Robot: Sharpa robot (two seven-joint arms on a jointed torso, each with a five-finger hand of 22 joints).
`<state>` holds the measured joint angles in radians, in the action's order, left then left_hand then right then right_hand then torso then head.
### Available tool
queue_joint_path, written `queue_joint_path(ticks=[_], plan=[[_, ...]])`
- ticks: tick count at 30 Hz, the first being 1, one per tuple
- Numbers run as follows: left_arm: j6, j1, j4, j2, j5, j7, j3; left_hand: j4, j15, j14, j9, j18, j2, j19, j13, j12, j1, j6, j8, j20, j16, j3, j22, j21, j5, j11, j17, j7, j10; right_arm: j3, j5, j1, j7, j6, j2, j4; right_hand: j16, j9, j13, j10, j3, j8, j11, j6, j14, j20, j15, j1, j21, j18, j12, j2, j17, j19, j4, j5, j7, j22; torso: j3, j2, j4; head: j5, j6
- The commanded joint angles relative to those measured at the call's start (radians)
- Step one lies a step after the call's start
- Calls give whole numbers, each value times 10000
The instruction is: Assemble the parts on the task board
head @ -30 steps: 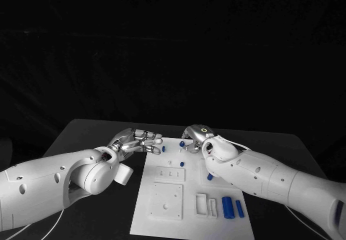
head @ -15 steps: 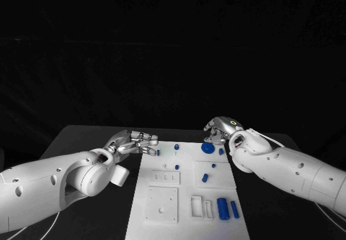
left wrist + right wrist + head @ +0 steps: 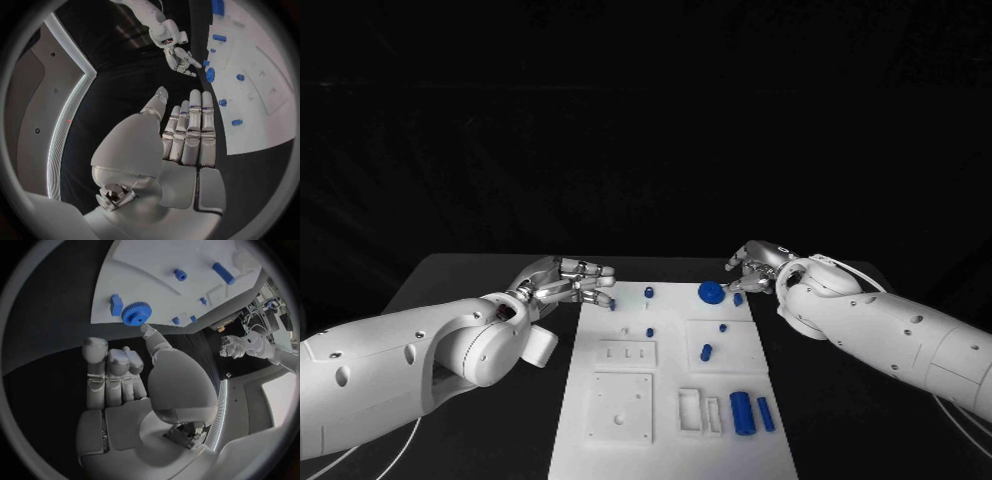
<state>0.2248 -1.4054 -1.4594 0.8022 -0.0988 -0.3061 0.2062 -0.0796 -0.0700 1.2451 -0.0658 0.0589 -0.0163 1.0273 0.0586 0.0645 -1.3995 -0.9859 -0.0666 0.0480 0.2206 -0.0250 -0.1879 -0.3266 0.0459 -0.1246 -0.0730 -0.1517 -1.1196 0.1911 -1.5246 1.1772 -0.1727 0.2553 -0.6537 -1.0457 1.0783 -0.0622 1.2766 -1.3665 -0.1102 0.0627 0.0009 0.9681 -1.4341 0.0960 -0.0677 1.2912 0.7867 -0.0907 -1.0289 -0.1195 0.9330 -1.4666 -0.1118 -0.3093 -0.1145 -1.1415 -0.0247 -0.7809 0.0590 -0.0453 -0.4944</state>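
Nearest to us on the board [image 3: 589,440] lie two blue bars [image 3: 743,413] side by side at its right edge, next to a pair of white slotted blocks [image 3: 691,410]. To their left sits a square white plate [image 3: 623,405] with holes in it. Further up we see a short blue peg [image 3: 707,351] on a raised white panel, and a smaller blue peg [image 3: 649,332] to its left.

At the far end of the board we find a blue gear [image 3: 711,292] lying flat, with a blue pin [image 3: 648,293] standing well to its left.

Our right hand [image 3: 759,268] is just beside the gear at the board's far right corner. In the right wrist view its fingers [image 3: 107,367] are curled and close together, with nothing in them, and the thumb tip points toward the gear [image 3: 135,313] without touching it.

Our left hand [image 3: 571,281] is at the far left corner, its fingertips above the board. Its fingers [image 3: 195,127] are stretched out flat and it holds nothing.
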Motion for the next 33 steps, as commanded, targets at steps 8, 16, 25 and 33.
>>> queue_joint_path(ticks=[8, 16, 25, 33], plan=[[-174, -9, 59, -106, 17, -122, -5, -5, -15, -37, 5, -105, -31, -60, 5, -45, 37, 38, 33, 20, 30, 9, 9, -9, 21, 13, 15, -29, 56, 10, 382, -7, 359, -914, 479, 565, 97, 28, 457, -192, 152, -37, 10, -372, -80, -106, 43, 128, 105, -71, -345, -3, 501, -287, 119, -123, -13, -612, -6, -28, 31, -41, -78], [-177, -10, 53, -104, 17, -110, -5, -19, -15, -40, 6, -107, -31, -69, 5, -46, 33, 37, 34, 19, 30, 9, 16, -15, 21, 14, 15, -28, 48, 12, 370, -9, 370, -885, 745, 892, 152, 33, 545, -225, 143, -42, 14, -462, -102, -109, 41, 115, 81, -76, -450, 17, 628, -333, 145, -116, -14, -824, -9, -44, 51, -59, -99], [-185, -11, 13, -101, 13, -95, -7, -19, -15, -40, 6, -107, -31, -69, 5, -46, 33, 37, 34, 19, 30, 9, 16, -15, 21, 14, 15, -28, 48, 12, 228, -8, 331, -1067, 919, 1124, 170, 31, 617, -267, 99, -37, 16, -405, -108, -107, 40, 116, -31, -63, -555, 20, 681, -395, 122, -113, 1, -1088, -10, -45, 41, -42, -133], [-188, -13, -17, -89, 10, -84, -8, -19, -15, -40, 6, -107, -31, -69, 5, -46, 33, 37, 34, 19, 30, 9, 16, -15, 21, 14, 15, -28, 48, 12, 174, -9, 320, -1151, 1024, 1269, 199, 27, 636, -266, 54, -34, 18, -285, -116, -109, 41, 111, -56, -56, -581, 51, 713, -406, 109, -88, 10, -1145, -5, -37, 42, -32, -159]])
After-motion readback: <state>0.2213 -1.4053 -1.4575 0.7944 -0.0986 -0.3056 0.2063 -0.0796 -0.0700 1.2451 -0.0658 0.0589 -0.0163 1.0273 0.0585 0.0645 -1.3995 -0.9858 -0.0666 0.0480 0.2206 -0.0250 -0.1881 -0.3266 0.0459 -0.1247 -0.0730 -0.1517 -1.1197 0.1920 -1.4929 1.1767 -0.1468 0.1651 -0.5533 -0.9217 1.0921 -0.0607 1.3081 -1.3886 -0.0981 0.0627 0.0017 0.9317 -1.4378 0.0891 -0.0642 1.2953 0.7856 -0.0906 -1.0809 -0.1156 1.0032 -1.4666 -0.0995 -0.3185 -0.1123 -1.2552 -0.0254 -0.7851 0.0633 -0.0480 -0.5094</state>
